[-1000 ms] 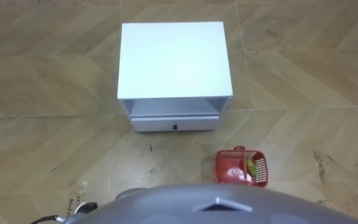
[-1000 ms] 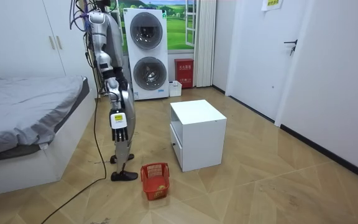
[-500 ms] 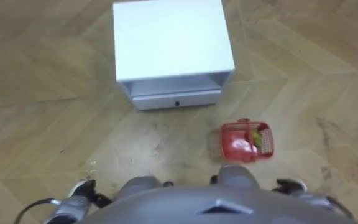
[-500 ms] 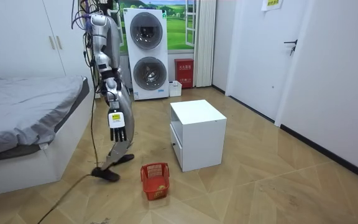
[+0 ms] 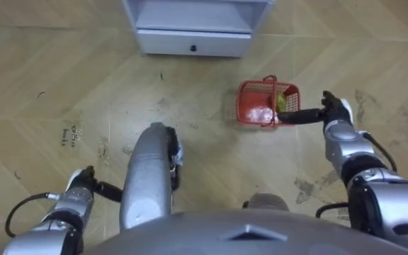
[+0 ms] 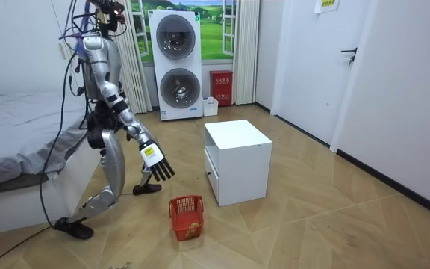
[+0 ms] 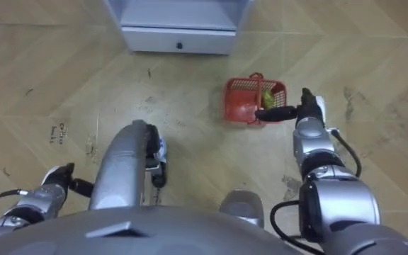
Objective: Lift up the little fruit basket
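The red fruit basket [image 5: 259,105] stands on the wooden floor with its handle up and yellow-green fruit inside. It is in front of me, to the right [image 7: 245,100], and in the room view it sits by the white cabinet [image 6: 187,217]. My right hand [image 5: 309,116] reaches out with straight fingers, and their tips lie over the basket's near right rim. In the room view this hand [image 6: 158,166] hangs open well above the basket and touches nothing. My left hand [image 5: 85,184] hangs low at my left side with relaxed fingers, holding nothing. I stand with my torso nearly upright in a deep lunge, one leg stretched back.
A white cabinet [image 6: 237,161] with one low drawer [image 5: 193,42] stands just beyond the basket. A bed [image 6: 28,134] lies behind me. Stacked washing machines [image 6: 176,63] line the far wall. Open floor spreads to the right of the basket.
I have stepped into a lunge, so the eye view slid toward the floor. My right arm has swung forward over the basket. The basket has not moved.
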Motion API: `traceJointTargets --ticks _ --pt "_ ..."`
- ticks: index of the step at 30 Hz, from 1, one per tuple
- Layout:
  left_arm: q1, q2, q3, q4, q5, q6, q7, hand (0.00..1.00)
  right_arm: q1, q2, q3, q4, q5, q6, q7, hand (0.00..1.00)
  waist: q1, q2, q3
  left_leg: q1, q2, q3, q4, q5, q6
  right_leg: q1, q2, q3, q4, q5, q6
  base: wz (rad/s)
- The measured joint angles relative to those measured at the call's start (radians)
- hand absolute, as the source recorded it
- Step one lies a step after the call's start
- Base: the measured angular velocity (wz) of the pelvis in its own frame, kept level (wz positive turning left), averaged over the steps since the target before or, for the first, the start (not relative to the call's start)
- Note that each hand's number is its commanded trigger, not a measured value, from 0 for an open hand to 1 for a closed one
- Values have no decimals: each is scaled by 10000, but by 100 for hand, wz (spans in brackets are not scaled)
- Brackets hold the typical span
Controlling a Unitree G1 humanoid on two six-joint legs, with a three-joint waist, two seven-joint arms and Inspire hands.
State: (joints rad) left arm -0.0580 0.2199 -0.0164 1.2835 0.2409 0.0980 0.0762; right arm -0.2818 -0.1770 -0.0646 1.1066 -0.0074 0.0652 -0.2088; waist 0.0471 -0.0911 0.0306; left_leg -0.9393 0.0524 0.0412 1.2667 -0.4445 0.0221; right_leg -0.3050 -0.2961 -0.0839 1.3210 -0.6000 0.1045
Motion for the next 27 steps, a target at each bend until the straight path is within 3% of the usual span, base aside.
traceJointTargets --ticks 2,5,7,10,15,20,24,27 --pt "-153 -17 -431 292 -150 -160 227 0 -24 -307 -59 -569 72 -32 -396 0 -234 -45 22 -1059 -238 67 1602 -519 212 -1048 -436 507 2539 -290 3 33" --pt "-42 14 -690 322 -377 -403 611 0 -68 -559 -170 -1150 389 -105 -669 0 -286 -53 22 -1857 -610 345 3204 -1149 498 -1664 -901 1051 4821 -293 3 37" --pt "36 11 -868 321 -528 -516 756 0 -141 -682 -186 -1390 526 -252 -743 0 -382 31 64 -2147 -883 449 3910 -1391 608 -1682 -1084 1249 5692 -295 4 40" --pt "73 6 -911 436 -642 -664 970 0 -267 -760 -368 -1494 601 -363 -800 0 -560 -132 51 -2539 -1417 862 4756 -1675 808 -1670 -1566 1646 6885 -296 6 48" --pt "353 11 -1249 582 -1300 -935 1094 0 -160 -808 -372 -1493 838 -442 -799 0 -948 -193 52 -3007 -1900 1161 5607 -1848 927 -1459 -1737 1956 7909 -313 24 34" --pt "654 -16 -1868 728 -1333 -1284 1079 0 -141 -813 -321 -1491 854 -440 -766 0 -1074 -384 106 -3167 -1880 1326 5829 -1938 744 -1516 -1531 2324 8392 -530 11 4" --pt "896 -38 -2160 749 -1375 -1351 1068 0 -138 -821 -215 -1519 832 -440 -708 0 -1177 -512 77 -3218 -1841 1307 5949 -2000 524 -1546 -1415 2453 8708 -571 7 0" --pt "1065 -21 -2242 745 -1514 -1375 1065 0 -136 -822 -161 -1830 833 -440 -709 0 -1262 -547 78 -3441 -1829 1203 6184 -2012 295 -1531 -1153 2500 9112 -720 -79 9"
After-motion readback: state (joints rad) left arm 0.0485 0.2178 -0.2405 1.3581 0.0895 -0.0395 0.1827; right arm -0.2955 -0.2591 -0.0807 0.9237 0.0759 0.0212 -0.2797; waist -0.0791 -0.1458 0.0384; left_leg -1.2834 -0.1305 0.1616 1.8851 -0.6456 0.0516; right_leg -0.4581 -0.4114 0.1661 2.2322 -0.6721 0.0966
